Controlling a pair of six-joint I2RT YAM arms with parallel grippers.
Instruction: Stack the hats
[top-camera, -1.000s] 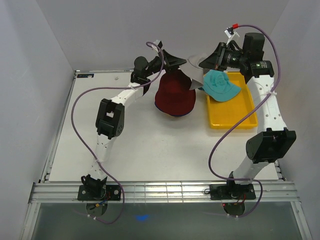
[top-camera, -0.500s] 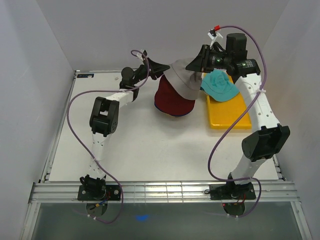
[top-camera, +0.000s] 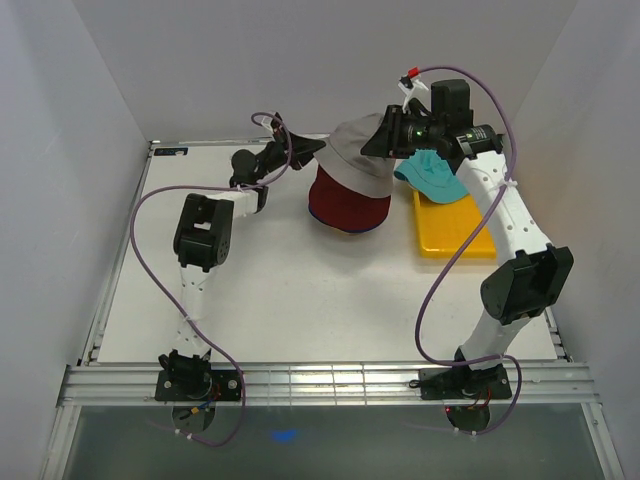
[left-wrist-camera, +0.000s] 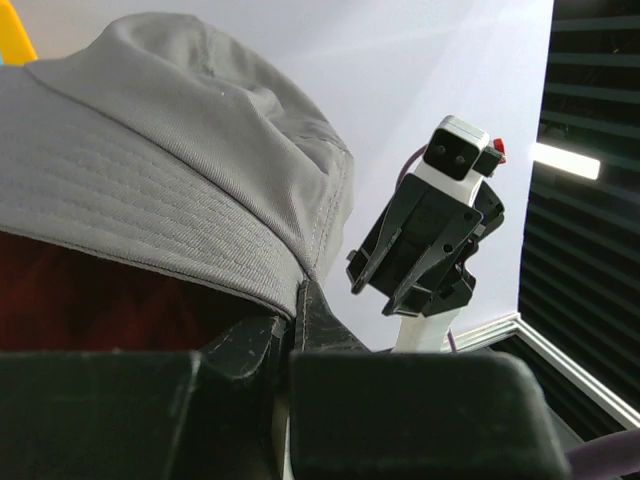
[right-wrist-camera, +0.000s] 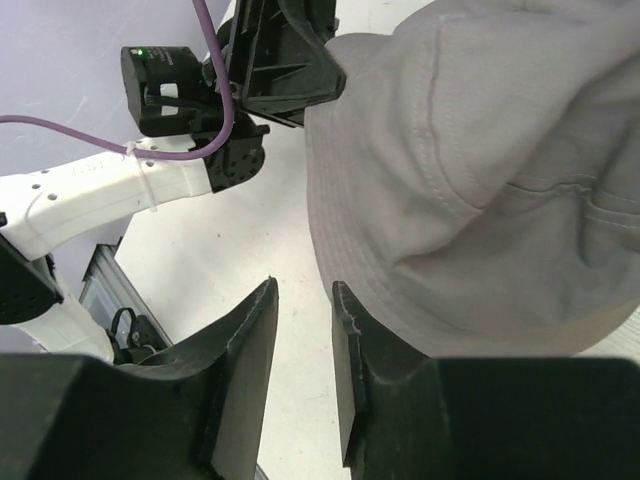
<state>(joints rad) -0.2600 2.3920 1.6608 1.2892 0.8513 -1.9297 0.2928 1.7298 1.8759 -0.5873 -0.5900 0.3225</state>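
Note:
The light grey hat (top-camera: 358, 158) hangs over the top of the dark red hat (top-camera: 347, 208) at the back middle of the table. My left gripper (top-camera: 316, 151) is shut on the grey hat's left brim; in the left wrist view the brim (left-wrist-camera: 200, 250) runs down into the closed fingers (left-wrist-camera: 293, 318), with dark red fabric (left-wrist-camera: 80, 310) below. My right gripper (top-camera: 384, 136) is at the hat's right side, open, with bare table showing between its fingers (right-wrist-camera: 303, 292) and the grey hat (right-wrist-camera: 480, 180) just beside them. The teal hat (top-camera: 432, 173) lies on the yellow tray (top-camera: 455, 236). The royal blue hat is not clearly visible.
The yellow tray sits at the back right under the right arm. White walls close in the back and both sides. The left arm (right-wrist-camera: 120, 190) shows across from the right wrist camera. A metal rail (top-camera: 320, 380) runs along the near edge.
Both grippers have moved left with the grey hat, which has gone from above the tray's edge to over the dark red hat. The teal hat stays on the tray.

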